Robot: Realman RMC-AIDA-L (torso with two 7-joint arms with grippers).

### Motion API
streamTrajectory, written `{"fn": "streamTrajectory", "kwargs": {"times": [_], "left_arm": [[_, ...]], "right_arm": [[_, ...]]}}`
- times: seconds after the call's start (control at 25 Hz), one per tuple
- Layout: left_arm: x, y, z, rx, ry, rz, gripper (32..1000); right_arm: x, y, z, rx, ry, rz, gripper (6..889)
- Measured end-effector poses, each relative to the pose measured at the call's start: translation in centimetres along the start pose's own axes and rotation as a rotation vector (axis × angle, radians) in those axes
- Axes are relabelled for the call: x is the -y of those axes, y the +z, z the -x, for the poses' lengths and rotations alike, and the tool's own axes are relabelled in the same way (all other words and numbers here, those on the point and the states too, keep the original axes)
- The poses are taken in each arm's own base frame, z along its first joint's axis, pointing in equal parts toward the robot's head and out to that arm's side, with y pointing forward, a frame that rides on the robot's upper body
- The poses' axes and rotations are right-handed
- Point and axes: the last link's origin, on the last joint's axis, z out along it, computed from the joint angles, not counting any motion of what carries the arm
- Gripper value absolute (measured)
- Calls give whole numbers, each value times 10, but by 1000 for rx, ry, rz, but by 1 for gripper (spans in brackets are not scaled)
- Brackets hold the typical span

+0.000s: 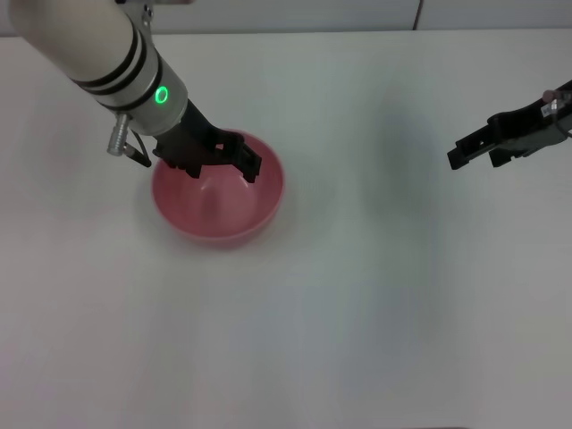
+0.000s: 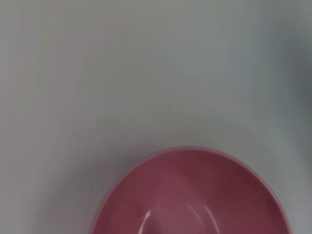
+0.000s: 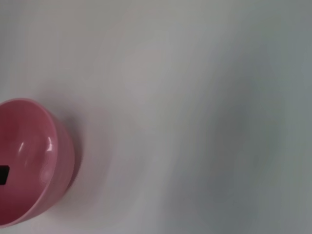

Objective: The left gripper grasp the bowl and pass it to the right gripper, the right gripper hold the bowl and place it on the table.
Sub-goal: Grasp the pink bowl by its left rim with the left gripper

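Left tool (image 1: 223, 159) reaches down-forward, fingers parted; right tool (image 1: 483, 150) hovers apart, open.

bowl (image 1: 219, 210): pink-red plastic, smooth inside, slightly glossy, with small bright glints on the inner wall
surface (image 1: 357, 295): plain white, smooth, matt
left gripper (image 1: 219, 161): black, matt, hard-looking fingers
left arm casing (image 1: 98, 49): cream-white, smooth, with black bands
right gripper (image 1: 478, 147): black, matt
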Motion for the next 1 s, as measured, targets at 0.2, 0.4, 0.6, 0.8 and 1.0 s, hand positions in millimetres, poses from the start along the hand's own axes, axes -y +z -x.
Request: {"fn": "streamTrajectory", "kwargs": {"times": [0.2,0.4,0.6,0.8,1.0], "left_arm": [[-2,-1,0,3,0,2,846],[-9,-6,-4,0,14,-1,846],[-25,-17,-5,-26,73,-57,847],[-19,-19,-7,-36,82,-105,847],[18,-24,-10,-63,20,-213,846]], "right_arm": [[0,1,-1,-2,-4,2,743],[1,1,-2,-4,-4,2,743],[2,2,-4,-6,-1,2,743],[2,2,-2,1,-5,-1,742],[4,2,-3,2,-3,-2,742]]}}
